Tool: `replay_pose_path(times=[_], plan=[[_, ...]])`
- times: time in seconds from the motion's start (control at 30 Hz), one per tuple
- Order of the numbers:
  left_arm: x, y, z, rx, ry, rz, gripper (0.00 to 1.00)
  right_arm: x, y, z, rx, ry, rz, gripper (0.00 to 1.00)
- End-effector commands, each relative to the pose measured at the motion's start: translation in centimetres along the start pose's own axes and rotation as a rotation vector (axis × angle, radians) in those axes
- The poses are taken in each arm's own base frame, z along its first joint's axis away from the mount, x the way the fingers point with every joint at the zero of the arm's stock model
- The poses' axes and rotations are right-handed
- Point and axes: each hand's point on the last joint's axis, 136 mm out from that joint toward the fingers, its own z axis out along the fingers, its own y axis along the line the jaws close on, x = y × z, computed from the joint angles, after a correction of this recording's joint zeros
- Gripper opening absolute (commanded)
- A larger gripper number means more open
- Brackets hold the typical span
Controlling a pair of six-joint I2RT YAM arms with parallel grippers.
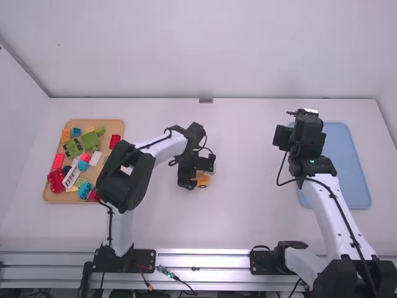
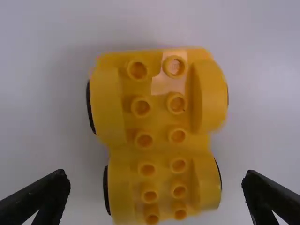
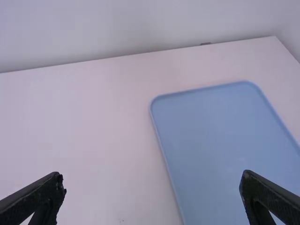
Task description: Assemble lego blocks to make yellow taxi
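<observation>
The left gripper is over the middle of the white table, its fingers spread wide on either side of the yellow wheeled base, with nothing gripped; the base rests on the table with its two rows of studs facing up, dark wheel edges along both sides and a pale patch around one stud. The right gripper is near the blue tray, its fingers wide apart and holding nothing; over on the left, the wooden tray carries red, green, blue, orange and white pieces
</observation>
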Motion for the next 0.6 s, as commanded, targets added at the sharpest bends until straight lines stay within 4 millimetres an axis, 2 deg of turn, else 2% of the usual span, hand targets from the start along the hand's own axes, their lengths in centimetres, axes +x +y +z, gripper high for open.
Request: replay_pose_path(times=[0.0,0.07,0.17,0.3,0.37,0.4,0.47,0.5,0.57], plan=[[0.5,-0.5,0.7,0.023,0.012,-0.005,0.99,-1.0,0.1,-0.3,-0.004,-0.022,0.005,0.98],[1.0,0.2,0.5,-0.009,0.050,-0.013,0.99,-1.0,0.1,-0.3,-0.004,-0.022,0.006,0.99],[0.8,1.3,-0.3,-0.048,0.057,-0.072,0.99,-1.1,0.1,-0.3,-0.005,-0.026,0.007,0.99],[0.9,3.5,-2.9,-0.141,0.109,-0.190,0.99,-1.2,0.1,-0.4,-0.005,-0.027,0.007,0.98],[1.1,5.0,-4.8,-0.212,0.142,-0.264,1.00,-1.2,0.1,-0.4,-0.005,-0.027,0.007,0.98],[1.2,5.9,-6.2,-0.256,0.162,-0.294,0.82,-1.2,0.1,-0.4,-0.005,-0.026,0.007,0.99],[1.2,6.5,-7.5,-0.280,0.161,-0.318,0.81,-1.2,0.1,-0.4,-0.005,-0.026,0.007,0.99],[1.0,7.1,-8.3,-0.299,0.149,-0.325,0.99,-1.2,0.1,-0.4,-0.005,-0.027,0.007,0.98],[0.9,8.0,-9.9,-0.328,0.131,-0.352,0.99,-1.2,0.1,-0.3,-0.004,-0.026,0.008,0.99]])
